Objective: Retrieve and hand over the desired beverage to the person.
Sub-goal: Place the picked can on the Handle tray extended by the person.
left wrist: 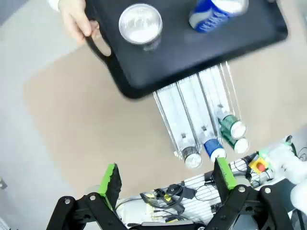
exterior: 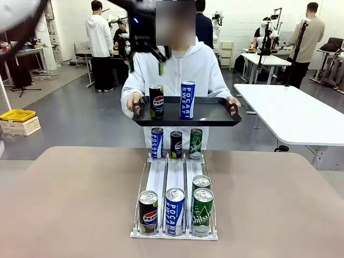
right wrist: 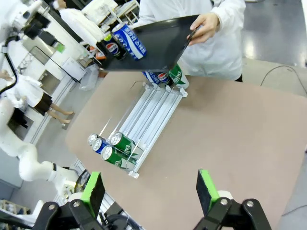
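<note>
Rack front: three lanes of the wire can rack [exterior: 174, 234] hold a Pepsi can [exterior: 148, 212], a Pocari Sweat can [exterior: 174, 210] and two green Chilsung cans [exterior: 202, 211] at the near end; three more cans [exterior: 176, 143] stand at the far end.
Surface: a beige table [exterior: 70, 204] with rounded corners carries the rack in its middle.
Room: grey floor, white tables [exterior: 293, 110] to the right, a yellow tray [exterior: 17, 115] on a box at left, other people standing far behind.
Person: the person [exterior: 185, 67] in a white hooded sweatshirt stands at the far side and holds a black tray [exterior: 215, 114] level by both handles, above the far end of the rack.
Beverages on tray: a black Pepsi can [exterior: 156, 101] and a blue Pocari can [exterior: 187, 99], both upright, side by side.
Left gripper: the left gripper [left wrist: 168, 179] hangs high above the tray, fingers pointing down, jaws spread wide with nothing between them.
Right gripper: the right gripper [right wrist: 151, 190] hovers over the table on the robot's side, jaws wide apart, holding nothing.
Left wrist view: shows the can tops from above and one hand [left wrist: 74, 19] on a tray handle.
Right wrist view: shows the tray from the side.
</note>
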Robot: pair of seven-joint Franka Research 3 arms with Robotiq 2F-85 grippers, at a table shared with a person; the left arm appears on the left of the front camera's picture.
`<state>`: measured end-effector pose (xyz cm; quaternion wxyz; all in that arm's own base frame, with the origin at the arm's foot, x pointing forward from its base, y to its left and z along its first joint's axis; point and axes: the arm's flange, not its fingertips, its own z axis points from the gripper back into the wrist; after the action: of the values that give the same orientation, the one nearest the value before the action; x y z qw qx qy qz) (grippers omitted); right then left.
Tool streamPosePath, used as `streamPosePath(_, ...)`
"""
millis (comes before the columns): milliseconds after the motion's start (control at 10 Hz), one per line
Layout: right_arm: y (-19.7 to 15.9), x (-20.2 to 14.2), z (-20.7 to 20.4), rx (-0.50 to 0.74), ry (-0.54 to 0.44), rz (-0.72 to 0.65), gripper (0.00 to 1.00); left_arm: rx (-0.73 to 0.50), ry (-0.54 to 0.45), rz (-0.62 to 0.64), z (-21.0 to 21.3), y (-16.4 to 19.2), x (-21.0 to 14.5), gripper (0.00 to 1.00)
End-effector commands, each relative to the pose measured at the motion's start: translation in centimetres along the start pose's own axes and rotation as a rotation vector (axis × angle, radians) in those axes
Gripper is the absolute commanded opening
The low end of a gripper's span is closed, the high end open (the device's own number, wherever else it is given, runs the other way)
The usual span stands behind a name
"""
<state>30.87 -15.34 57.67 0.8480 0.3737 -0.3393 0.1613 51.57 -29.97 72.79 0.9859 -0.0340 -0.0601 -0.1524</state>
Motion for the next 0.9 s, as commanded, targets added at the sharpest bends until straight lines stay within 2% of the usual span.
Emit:
streamPosePath(0, -0.1, 0.3, -0.2, 0.029, -0.031, 0.01, 1.0, -0.121, -0.068, -0.098, -5.2, 7.5, -15.0, 1.0)
streamPosePath(200, -0.1, 0.3, -0.2, 0.029, -0.031, 0.01, 1.0, -0.138, -0.18, -0.077, -4.4, 10.6, -20.9, 1.0)
streamPosePath(400, -0.1, 0.3, -0.2, 0.029, -0.031, 0.01, 1.0, -0.145, -0.308, -0.051, -3.5, 11.6, -26.6, 1.0)
streamPosePath(600, -0.1, 0.3, -0.2, 0.029, -0.031, 0.01, 1.0, -0.161, -0.361, -0.002, -2.7, 12.3, -28.3, 1.0)
streamPosePath(800, -0.1, 0.3, -0.2, 0.029, -0.031, 0.01, 1.0, -0.183, -0.374, 0.025, -2.7, 12.1, -27.7, 1.0)
